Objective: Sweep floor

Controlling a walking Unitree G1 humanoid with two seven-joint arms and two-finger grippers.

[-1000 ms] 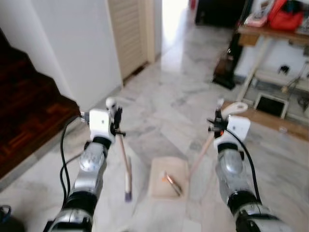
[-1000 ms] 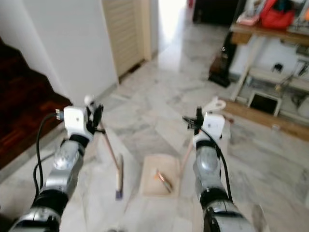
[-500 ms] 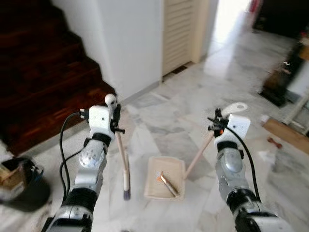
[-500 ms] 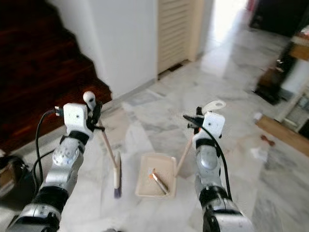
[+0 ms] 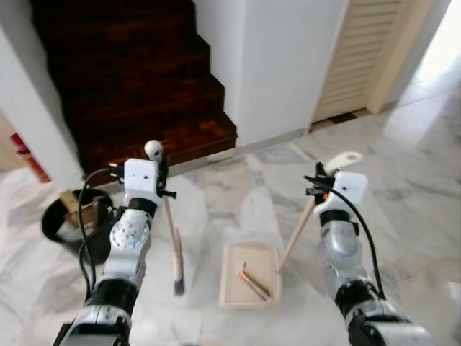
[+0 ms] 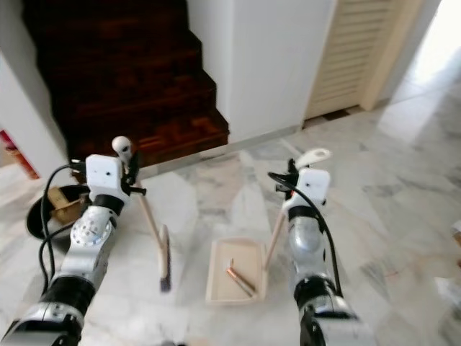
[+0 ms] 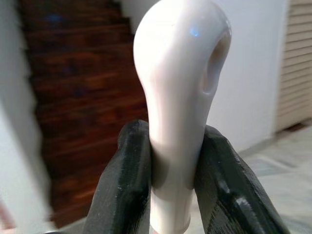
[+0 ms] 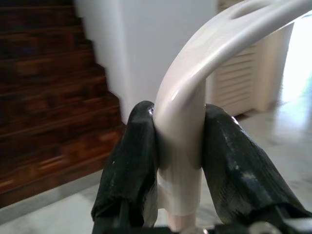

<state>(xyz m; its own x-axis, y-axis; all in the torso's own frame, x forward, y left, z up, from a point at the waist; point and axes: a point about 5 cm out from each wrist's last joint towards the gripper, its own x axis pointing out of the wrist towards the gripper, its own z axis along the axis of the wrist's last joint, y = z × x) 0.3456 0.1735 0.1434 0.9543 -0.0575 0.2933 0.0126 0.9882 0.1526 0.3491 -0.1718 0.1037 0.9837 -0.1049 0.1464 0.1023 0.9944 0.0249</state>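
Left eye view: the broom (image 5: 175, 249) hangs almost upright from the left gripper (image 5: 160, 173), its dark bristle end just over the marble floor (image 5: 238, 184), beside the dustpan (image 5: 248, 274). In the left wrist view both black fingers (image 7: 126, 170) are pressed tight against the broom's white knob handle (image 7: 180, 97), so the grip sits at the very top of the stick, which probably gives long reach but little leverage at the bristles. The right gripper (image 5: 320, 189) is likewise clamped on the dustpan's pale handle (image 8: 183, 122), just below its looped hanging end; the wooden shaft slants down to the beige pan, which lies flat on the floor between the two arms. A small copper-coloured stick-like piece (image 5: 253, 282) lies inside the pan, so some debris looks already gathered.

Holding one tool in each arm suits brushing dirt sideways into the pan. Ahead, the dark wooden stairs (image 5: 137, 79) and a white wall (image 5: 288, 65) close off the floor. A black bucket (image 5: 72, 223) with something inside stands on the robot's left, near the broom's path. A louvred door (image 5: 374, 50) stands to the right.
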